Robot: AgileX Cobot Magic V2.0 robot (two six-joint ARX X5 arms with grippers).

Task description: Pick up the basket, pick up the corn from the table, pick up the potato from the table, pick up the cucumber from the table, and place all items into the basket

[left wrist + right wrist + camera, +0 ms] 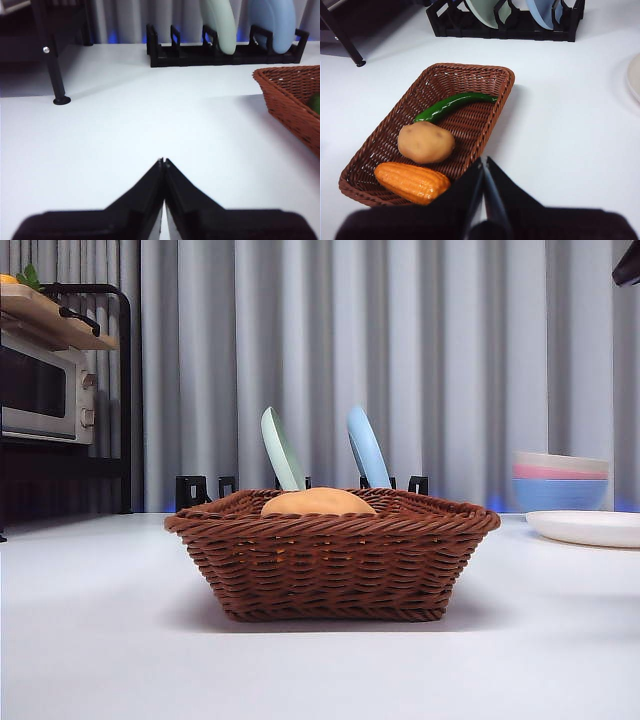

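I see the basket (pixel 455 80) resting on the white table (pixel 100 640), with 1 corn (pixel 411 182), 1 potato (pixel 426 142) and 1 cucumber (pixel 452 105) lying inside it. The corn is at the end nearest my right gripper (pixel 484 161), the potato beside it, and the long green cucumber beyond.

My right gripper hovers above the table just beside the basket, jaws pressed together and holding nothing. My left gripper (pixel 163 161) is also pressed together and empty, over bare table with the basket's rim off to one side.

I judge the loading done. The risk now is an arm clipping the flared rim as it moves and shoving or tipping the basket.

Behind stands 1 black rack (pixel 510 27) holding 2 plates.
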